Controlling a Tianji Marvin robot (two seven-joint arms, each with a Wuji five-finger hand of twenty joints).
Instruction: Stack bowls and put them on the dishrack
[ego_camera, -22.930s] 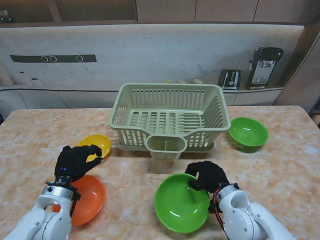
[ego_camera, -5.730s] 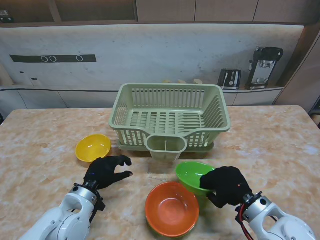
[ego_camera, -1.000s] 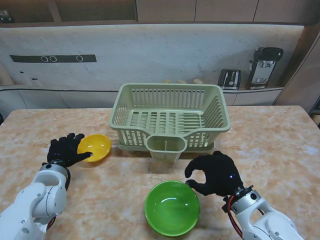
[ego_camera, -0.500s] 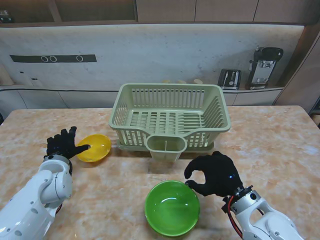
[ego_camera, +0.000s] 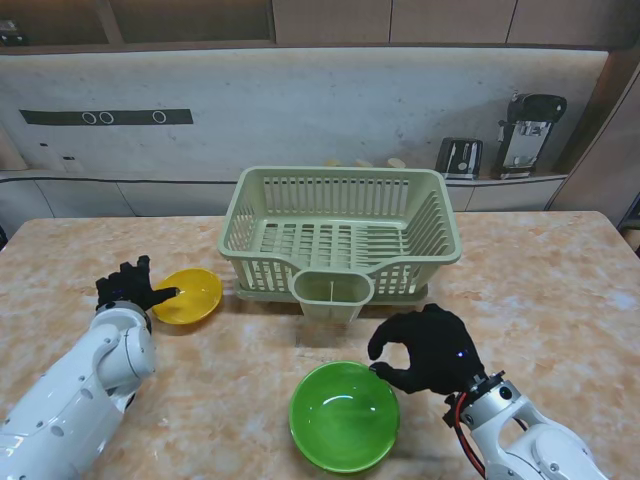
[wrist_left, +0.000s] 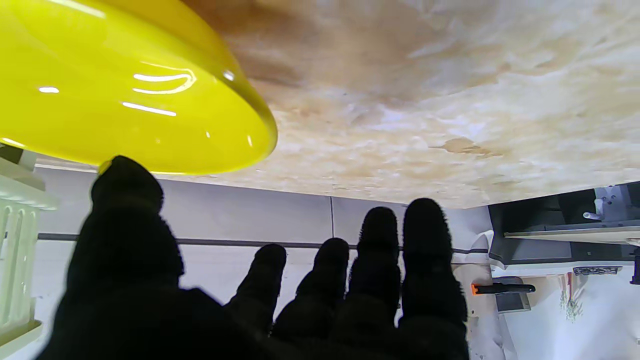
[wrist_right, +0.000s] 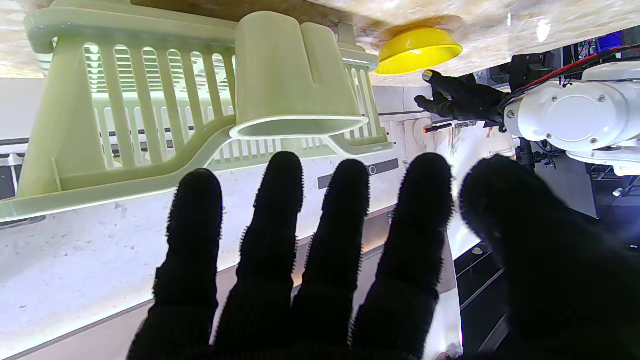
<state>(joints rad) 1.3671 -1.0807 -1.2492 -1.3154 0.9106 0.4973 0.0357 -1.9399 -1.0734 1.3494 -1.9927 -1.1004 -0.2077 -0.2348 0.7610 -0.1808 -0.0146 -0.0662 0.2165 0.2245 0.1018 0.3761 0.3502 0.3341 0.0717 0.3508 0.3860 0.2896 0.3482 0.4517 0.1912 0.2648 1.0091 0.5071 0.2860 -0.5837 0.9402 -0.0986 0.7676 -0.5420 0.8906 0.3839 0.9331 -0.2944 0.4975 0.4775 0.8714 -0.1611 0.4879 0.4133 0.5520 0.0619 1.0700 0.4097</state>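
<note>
A yellow bowl (ego_camera: 188, 296) (wrist_left: 125, 90) (wrist_right: 417, 50) sits on the table left of the pale green dishrack (ego_camera: 340, 235) (wrist_right: 125, 100). My left hand (ego_camera: 128, 288) (wrist_left: 280, 300) is at the bowl's left rim with fingers spread. Its thumb tip touches or hovers at the rim, and it holds nothing. A large green bowl (ego_camera: 344, 415) rests near me at the centre; what lies under it is hidden. My right hand (ego_camera: 428, 348) (wrist_right: 325, 275) hovers open, fingers curled, just beyond the green bowl's right rim, gripping nothing.
A cutlery cup (ego_camera: 332, 292) (wrist_right: 295, 85) juts from the rack's near side, between the two bowls. The rack's inside holds no bowls. A toaster (ego_camera: 459, 157) and a coffee machine (ego_camera: 527, 130) stand on the counter behind the table.
My left hand has moved left and down to the yellow bowl's left rim. The right hand has let go of the green bowl and risen.
</note>
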